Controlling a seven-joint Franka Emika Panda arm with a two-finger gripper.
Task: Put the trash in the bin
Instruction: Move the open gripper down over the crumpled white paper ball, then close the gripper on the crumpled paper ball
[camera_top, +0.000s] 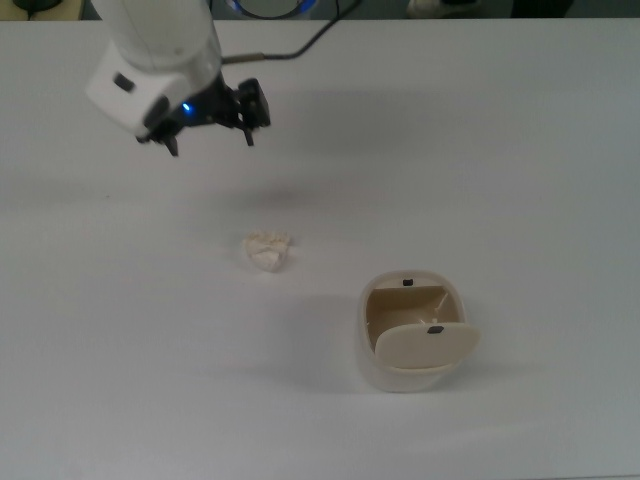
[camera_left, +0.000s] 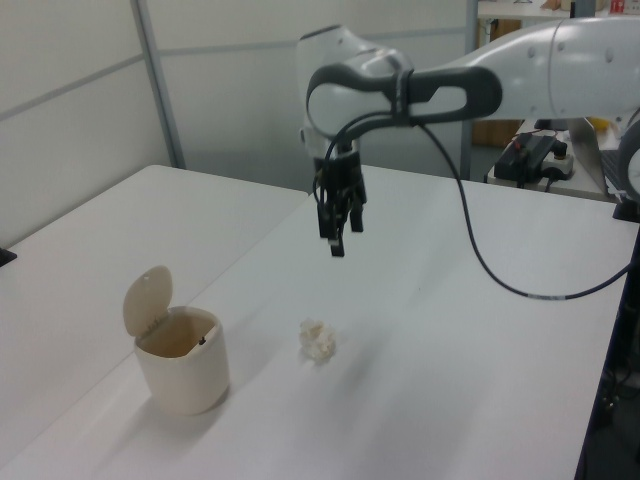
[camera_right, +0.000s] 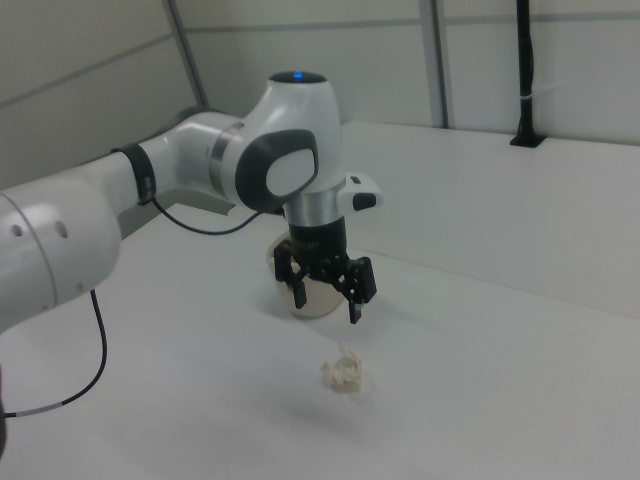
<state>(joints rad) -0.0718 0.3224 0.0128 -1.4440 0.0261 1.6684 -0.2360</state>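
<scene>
White tabletop (camera_top: 520, 140), grey panel walls behind; one arm over it.

Gripper (camera_top: 210, 140) hangs above the tabletop, fingers spread, nothing between them, tips pointing down. Not touching anything.

Key relation: trash (camera_top: 268, 250) lies on the tabletop below the gripper and offset from it, toward the top view's lower right. In the right view it sits just below and slightly right of the fingertips. Judgement: next move is a short lateral shift plus descent.

Trash is a crumpled wad, roughly round; no clear long axis or heading, so finger orientation should matter little.

Bin (camera_top: 410, 335) stands upright further toward the top view's lower right, well apart from the trash, flap lid tipped up, mouth open.
</scene>
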